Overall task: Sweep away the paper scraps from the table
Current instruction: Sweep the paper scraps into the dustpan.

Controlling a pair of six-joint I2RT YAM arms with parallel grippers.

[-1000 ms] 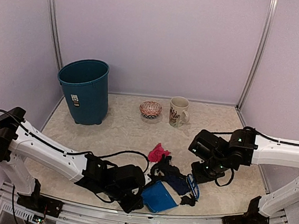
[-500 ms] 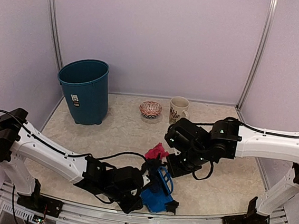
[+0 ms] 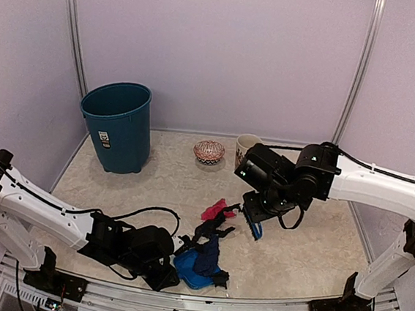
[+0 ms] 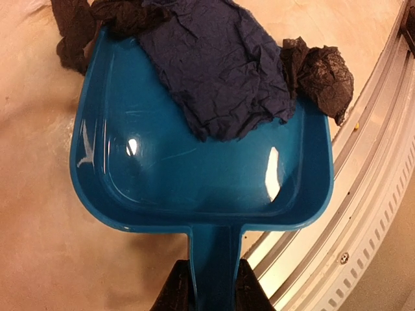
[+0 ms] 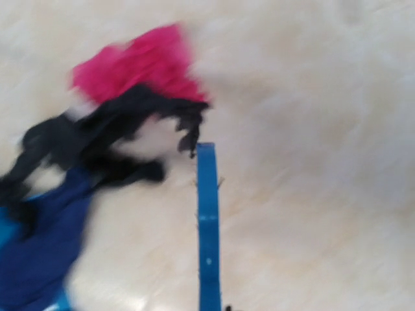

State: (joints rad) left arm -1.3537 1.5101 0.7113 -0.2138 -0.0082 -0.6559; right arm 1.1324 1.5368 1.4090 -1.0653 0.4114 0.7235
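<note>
Top external: bin label (image 3: 105, 139) illegible

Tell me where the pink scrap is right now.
In the top view the pink scrap lies mid-table, just left of the brush and beyond the black scraps by the dustpan.

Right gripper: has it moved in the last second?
Yes. In the top view, the right gripper has swung left and farther back, ending closer to the mug.
</note>
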